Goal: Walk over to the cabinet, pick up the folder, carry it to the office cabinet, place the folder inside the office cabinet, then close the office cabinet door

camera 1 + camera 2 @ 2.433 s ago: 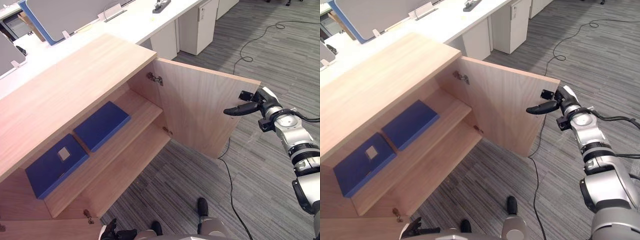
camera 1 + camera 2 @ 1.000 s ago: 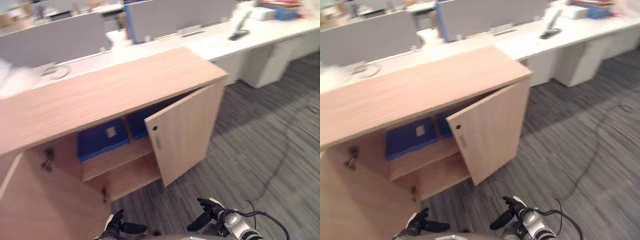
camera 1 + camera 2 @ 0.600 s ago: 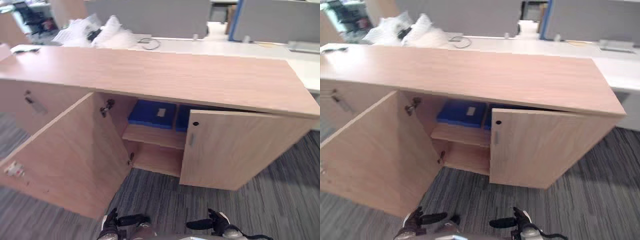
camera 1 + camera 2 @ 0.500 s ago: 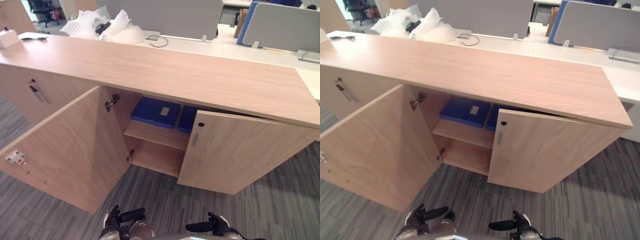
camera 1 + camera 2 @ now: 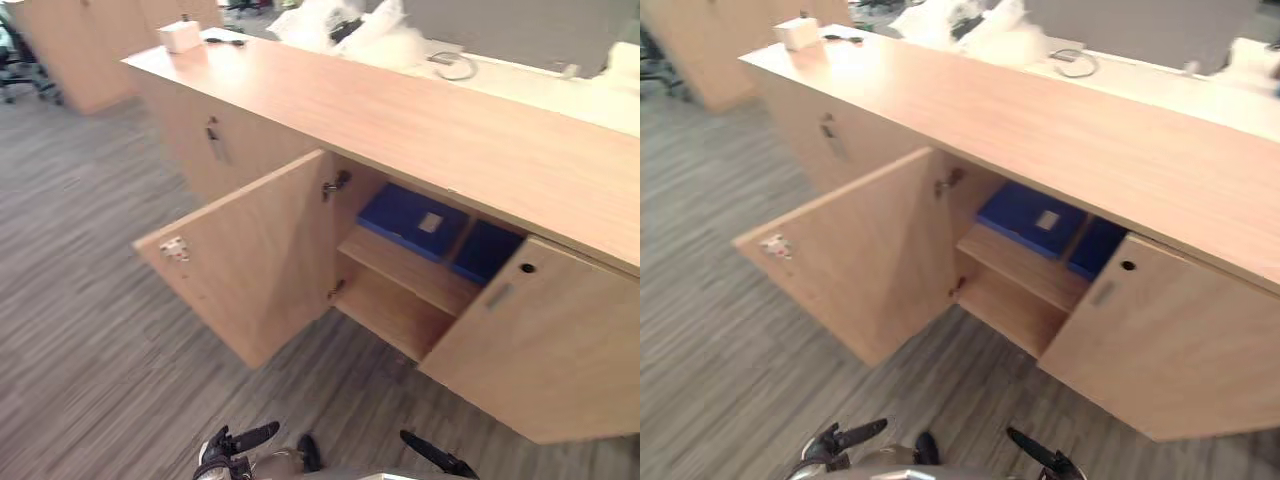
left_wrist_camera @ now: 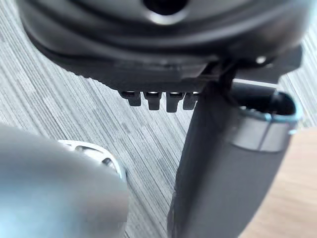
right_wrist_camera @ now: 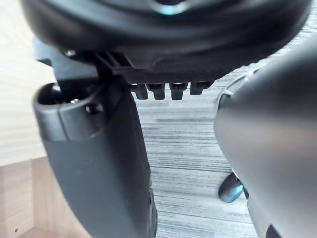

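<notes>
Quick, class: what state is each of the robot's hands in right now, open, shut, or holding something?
Left hand: open, fingers straight, holding nothing.
Right hand: open, fingers straight, holding nothing.

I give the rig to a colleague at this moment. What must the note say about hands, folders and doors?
Left hand: open, empty. Right hand: open, empty.
Things: labelled blue folder and plain blue folder lie side by side on the cabinet's upper shelf.
Done: folder is inside.
Left: left door stands wide open, right door is ajar; both probably need pushing shut.
</notes>
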Available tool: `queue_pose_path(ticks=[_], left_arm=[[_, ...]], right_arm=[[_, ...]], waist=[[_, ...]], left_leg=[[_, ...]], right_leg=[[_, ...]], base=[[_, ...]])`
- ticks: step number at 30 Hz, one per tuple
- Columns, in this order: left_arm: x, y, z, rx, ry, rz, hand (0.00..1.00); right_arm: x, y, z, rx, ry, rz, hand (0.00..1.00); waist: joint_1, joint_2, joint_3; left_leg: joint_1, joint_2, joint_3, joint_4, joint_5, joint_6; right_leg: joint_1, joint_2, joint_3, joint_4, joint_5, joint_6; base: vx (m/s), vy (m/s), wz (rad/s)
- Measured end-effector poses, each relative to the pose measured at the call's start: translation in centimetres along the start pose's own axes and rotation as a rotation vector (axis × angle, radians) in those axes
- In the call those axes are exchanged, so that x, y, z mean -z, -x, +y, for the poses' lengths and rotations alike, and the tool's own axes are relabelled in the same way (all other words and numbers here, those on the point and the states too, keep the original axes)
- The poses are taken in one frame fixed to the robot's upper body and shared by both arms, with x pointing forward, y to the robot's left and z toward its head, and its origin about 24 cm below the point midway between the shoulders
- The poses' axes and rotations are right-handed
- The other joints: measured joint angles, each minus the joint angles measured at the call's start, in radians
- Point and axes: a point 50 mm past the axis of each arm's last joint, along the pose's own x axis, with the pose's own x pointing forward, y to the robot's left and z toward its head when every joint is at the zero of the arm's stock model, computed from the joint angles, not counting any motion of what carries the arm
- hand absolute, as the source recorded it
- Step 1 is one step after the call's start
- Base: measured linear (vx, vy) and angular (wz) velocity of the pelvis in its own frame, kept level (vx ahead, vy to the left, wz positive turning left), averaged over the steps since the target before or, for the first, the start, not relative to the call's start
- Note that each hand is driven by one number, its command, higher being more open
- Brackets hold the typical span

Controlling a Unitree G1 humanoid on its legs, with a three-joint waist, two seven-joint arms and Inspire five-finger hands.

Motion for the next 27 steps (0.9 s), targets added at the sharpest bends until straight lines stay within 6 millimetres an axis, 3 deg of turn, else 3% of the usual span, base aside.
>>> queue_pose_path(ticks=[1,3,6,11,16,20,27], left_arm=[[0.2,0.0,0.1,0.004,-0.023,0.004,1.00],[0.1,0.0,0.0,0.014,-0.052,0.000,1.00],[-0.5,-0.1,0.1,0.027,-0.090,-0.019,1.00],[-1.0,0.3,-0.1,0.051,-0.120,-0.079,1.00],[-3.2,1.7,-1.3,0.096,-0.074,-0.236,1.00],[-7.4,2.0,-0.6,0.065,-0.022,-0.369,1.00],[-15.9,3.0,5.9,-0.122,0.071,-0.550,1.00]], right_arm=[[0.1,0.0,-0.1,0.003,-0.017,0.006,1.00],[0.3,0.0,0.0,0.001,-0.020,0.011,1.00],[0.5,0.0,0.2,-0.003,-0.022,0.016,1.00],[0.4,0.0,0.2,-0.003,-0.003,0.012,1.00],[0.2,0.1,-0.9,0.033,-0.032,-0.001,1.00],[0.8,0.2,-2.1,0.062,-0.037,0.008,1.00],[3.5,0.9,-4.7,0.110,-0.032,0.102,1.00]], waist=[[-0.001,0.005,-0.002],[-0.003,-0.001,0.000],[-0.006,-0.029,0.011],[-0.007,-0.022,0.008],[-0.005,0.006,0.009],[-0.006,0.016,0.002],[-0.011,0.021,-0.006]], left_leg=[[0.055,-0.018,-0.021,-0.124,0.062,-0.002],[0.099,-0.027,-0.048,-0.223,0.112,-0.003],[0.117,-0.033,-0.071,-0.223,0.109,-0.006],[0.137,-0.037,-0.076,-0.224,0.100,-0.012],[0.138,-0.041,-0.083,-0.224,0.098,-0.010],[0.148,-0.034,-0.082,-0.224,0.095,-0.015],[0.178,-0.013,-0.071,-0.223,0.088,-0.025]], right_leg=[[0.003,0.004,-0.011,0.001,0.029,-0.009],[0.009,0.014,-0.020,0.006,0.045,-0.007],[0.032,0.012,-0.031,0.013,0.051,-0.001],[0.044,0.009,-0.041,0.032,0.052,-0.002],[0.068,0.014,-0.054,-0.003,0.052,-0.001],[0.084,0.020,-0.056,-0.021,0.053,0.000],[0.110,0.041,-0.043,-0.034,0.061,-0.003]], base=[[0.04,0.054,0.39],[0.05,0.050,0.33],[0.03,0.023,0.26],[0.02,0.004,0.03],[0.01,-0.011,0.04],[0.03,-0.037,-0.02],[0.06,-0.067,-0.07]])
